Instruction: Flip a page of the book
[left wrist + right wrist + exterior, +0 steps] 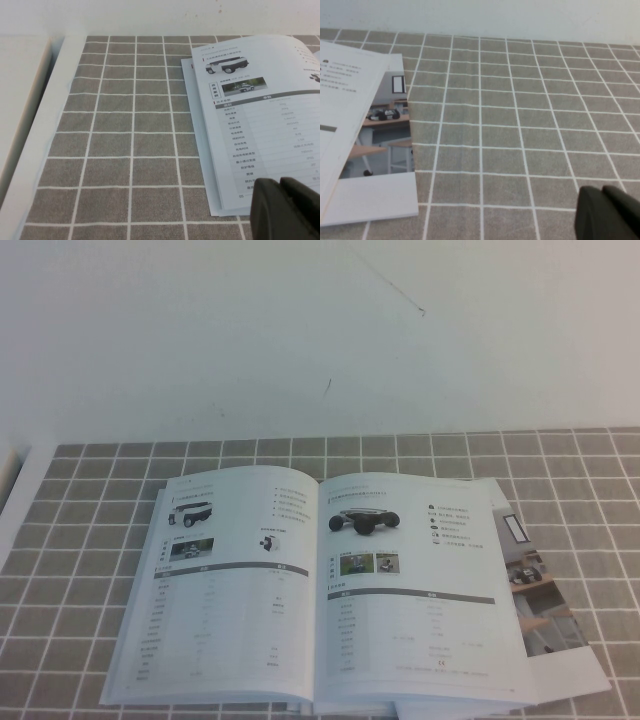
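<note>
Not started: book point(320, 590) lies open flat on counter point(80, 540), rover page point(420, 585) at 3 o'clock of spine, untouched. Left tool point(287, 210) sits near book's corner, right tool point(610, 215) over bare counter w/ leaflet point(380, 130) nearby; both are fully shut, both hold nothing.

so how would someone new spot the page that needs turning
Find the open book on the grey checked tablecloth. Its right-hand leaf is the page. It alone shows a black four-wheeled rover; the facing page has a white vehicle, and the leaflet beneath shows a colour room photo. Both end effectors sit at the near edges.
</note>
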`<action>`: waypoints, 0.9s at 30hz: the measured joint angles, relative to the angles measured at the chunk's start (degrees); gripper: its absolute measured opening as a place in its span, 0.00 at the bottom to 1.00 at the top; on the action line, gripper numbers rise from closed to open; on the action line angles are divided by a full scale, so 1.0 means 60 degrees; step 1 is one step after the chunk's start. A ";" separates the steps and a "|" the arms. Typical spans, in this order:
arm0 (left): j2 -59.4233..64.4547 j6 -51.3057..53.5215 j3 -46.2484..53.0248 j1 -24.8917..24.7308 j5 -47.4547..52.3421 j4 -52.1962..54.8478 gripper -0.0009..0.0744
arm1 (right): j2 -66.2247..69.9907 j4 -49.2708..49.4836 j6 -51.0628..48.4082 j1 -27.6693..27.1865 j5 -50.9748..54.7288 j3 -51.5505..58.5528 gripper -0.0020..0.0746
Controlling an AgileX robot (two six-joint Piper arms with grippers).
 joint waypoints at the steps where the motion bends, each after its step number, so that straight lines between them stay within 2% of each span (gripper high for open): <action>1: 0.0000 0.0000 0.0000 0.0000 0.0000 0.0000 0.01 | 0.0000 0.0000 0.0000 0.0000 0.0000 0.0000 0.02; 23: 0.0000 0.0000 0.0000 0.0000 0.0000 0.0000 0.01 | 0.0000 -0.0108 0.0000 0.0000 -0.0056 0.0000 0.02; 27: 0.0000 0.0153 0.0000 0.0000 -0.0035 0.0193 0.01 | 0.0000 -0.0108 0.0000 0.0000 -0.0553 0.0060 0.02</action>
